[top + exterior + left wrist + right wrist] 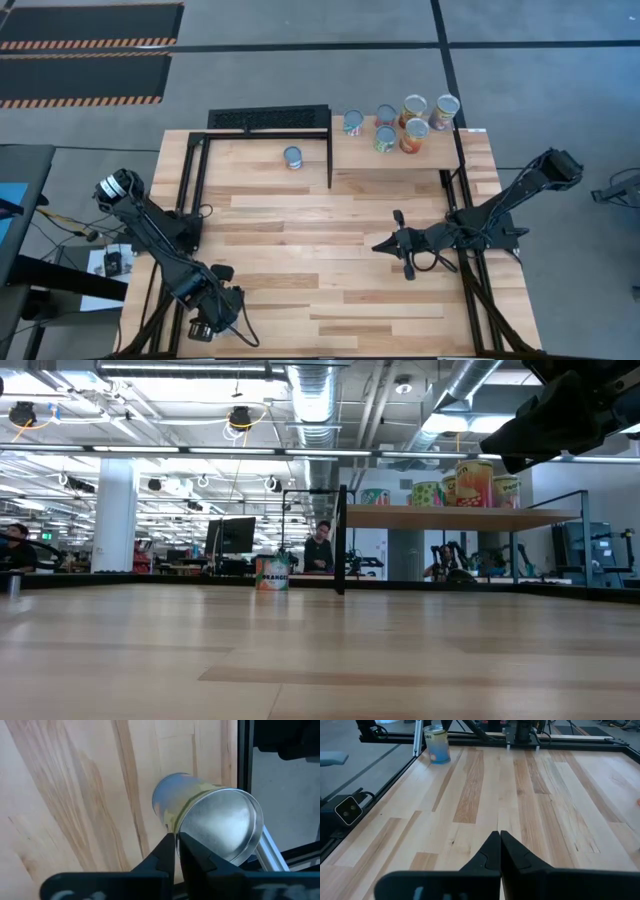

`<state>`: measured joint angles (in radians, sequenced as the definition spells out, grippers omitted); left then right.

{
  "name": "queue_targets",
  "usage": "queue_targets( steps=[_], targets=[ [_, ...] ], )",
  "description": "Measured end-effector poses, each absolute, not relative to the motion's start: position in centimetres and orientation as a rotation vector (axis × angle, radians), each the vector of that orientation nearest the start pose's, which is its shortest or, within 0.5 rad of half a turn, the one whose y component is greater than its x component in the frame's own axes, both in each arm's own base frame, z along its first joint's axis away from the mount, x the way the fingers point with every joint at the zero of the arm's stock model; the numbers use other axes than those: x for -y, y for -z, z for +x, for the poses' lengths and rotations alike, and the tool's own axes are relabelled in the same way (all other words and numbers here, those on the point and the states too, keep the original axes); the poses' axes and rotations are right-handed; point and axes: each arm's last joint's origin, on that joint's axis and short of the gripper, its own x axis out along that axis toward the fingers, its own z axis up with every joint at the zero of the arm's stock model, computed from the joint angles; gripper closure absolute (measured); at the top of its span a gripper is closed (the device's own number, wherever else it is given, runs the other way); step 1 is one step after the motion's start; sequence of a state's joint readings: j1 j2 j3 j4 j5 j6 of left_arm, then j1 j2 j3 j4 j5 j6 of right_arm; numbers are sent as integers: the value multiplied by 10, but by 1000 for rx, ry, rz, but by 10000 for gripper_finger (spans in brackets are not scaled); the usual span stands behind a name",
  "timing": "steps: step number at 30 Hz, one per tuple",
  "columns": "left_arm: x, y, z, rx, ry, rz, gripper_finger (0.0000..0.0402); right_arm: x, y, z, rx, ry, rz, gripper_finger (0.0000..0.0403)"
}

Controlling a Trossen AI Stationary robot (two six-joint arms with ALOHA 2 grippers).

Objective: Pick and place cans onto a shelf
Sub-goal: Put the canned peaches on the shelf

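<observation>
Cans: one (293,157) upright on table (300,290), upper centre-left, apart from right pincer (385,244), closed empty, nearer; left pincer (176,851) closed.

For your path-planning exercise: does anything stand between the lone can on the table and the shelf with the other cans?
Yes. The black upright post at the shelf's left edge stands between the can and the shelf, whose board sits raised above the table.
</observation>
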<state>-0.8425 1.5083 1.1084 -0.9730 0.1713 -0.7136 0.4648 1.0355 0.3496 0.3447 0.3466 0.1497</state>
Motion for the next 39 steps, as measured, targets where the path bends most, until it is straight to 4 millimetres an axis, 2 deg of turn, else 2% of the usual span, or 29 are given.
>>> queue_targets(
  steps=[8, 11, 15, 19, 24, 27, 33, 39],
  targets=[
    [206, -230, 179, -1536, 297, -84, 343, -82, -190, 185, -322, -93, 14, 392],
    [210, -224, 181, -1566, 311, -76, 338, -82, -190, 185, -322, -93, 13, 392],
    [213, -220, 183, -1586, 352, -58, 358, -82, -190, 185, -323, -93, 13, 392],
    [205, -228, 186, -1547, 330, -75, 395, -82, -190, 185, -324, -93, 13, 392],
    [178, -245, 195, -1420, 192, -114, 400, -82, -190, 185, -324, -93, 13, 392],
    [157, -252, 208, -1352, 92, -159, 401, -82, -190, 185, -322, -94, 14, 392],
    [95, -257, 246, -1204, -190, -304, 401, -82, -190, 185, -322, -94, 15, 392],
    [42, -263, 292, -936, -174, -308, 401, -82, -190, 185, -322, -92, 22, 392]
  ],
)
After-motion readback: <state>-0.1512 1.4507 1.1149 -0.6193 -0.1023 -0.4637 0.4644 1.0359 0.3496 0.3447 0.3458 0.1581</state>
